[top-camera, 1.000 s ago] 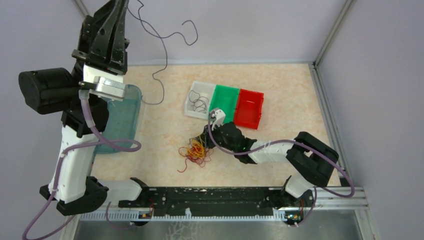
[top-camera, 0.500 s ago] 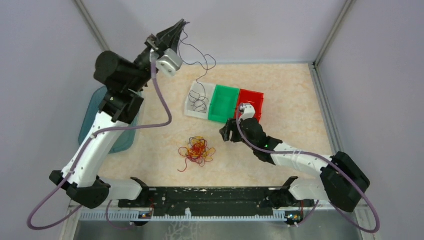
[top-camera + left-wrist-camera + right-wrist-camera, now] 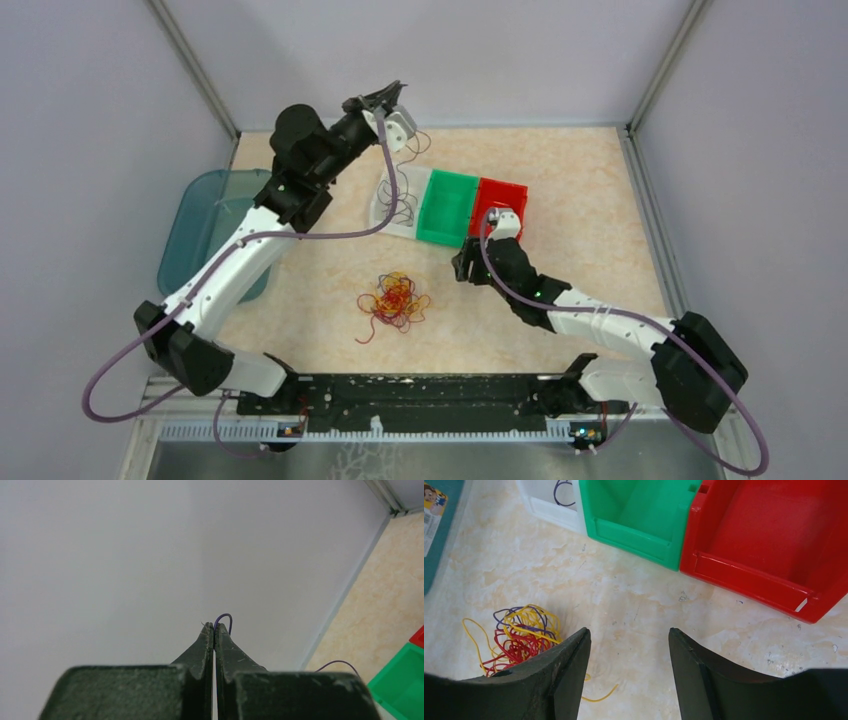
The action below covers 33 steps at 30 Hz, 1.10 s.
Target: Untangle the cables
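A tangle of red, yellow and dark cables (image 3: pixel 395 300) lies on the table; the right wrist view shows it at the lower left (image 3: pixel 521 635). My left gripper (image 3: pixel 385 97) is raised over the white bin (image 3: pixel 376 205), shut on a thin dark purple cable (image 3: pixel 226 616) that loops out of its tips (image 3: pixel 215 626). That strand (image 3: pixel 408 150) hangs down into the white bin, where more dark cable lies. My right gripper (image 3: pixel 460 264) hovers low between the tangle and the bins, open with nothing between its fingers (image 3: pixel 629 632).
A green bin (image 3: pixel 450 205) and a red bin (image 3: pixel 505 195) sit in a row right of the white one; both look empty in the right wrist view (image 3: pixel 634 510) (image 3: pixel 774 530). A teal container (image 3: pixel 205 225) stands at the left edge. Walls enclose the table.
My left arm swung from the far left to above the white bin, lowering the dark cable into it. My right gripper opened and drew back from the tangle toward the bins.
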Motion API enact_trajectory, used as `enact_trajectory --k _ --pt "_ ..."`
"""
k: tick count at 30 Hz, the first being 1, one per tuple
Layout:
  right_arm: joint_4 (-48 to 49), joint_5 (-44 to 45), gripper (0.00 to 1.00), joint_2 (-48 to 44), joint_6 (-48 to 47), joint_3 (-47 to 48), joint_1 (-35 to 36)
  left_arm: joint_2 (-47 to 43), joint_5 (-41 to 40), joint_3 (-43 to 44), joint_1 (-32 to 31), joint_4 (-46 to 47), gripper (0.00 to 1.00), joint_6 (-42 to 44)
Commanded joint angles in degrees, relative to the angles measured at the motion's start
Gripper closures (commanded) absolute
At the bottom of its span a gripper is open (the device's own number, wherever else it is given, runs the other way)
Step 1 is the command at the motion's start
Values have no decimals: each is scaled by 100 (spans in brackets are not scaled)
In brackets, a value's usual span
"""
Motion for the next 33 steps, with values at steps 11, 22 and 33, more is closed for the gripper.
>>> enact_trajectory --k 11,22,33 --pt "255 371 41 -685 72 1 6 921 -471 -693 302 719 100 581" --pt "340 428 41 -862 31 -46 6 1366 -714 -907 447 1209 100 1225" --pt "327 423 41 -725 88 65 11 1461 -405 -1008 438 205 100 1221"
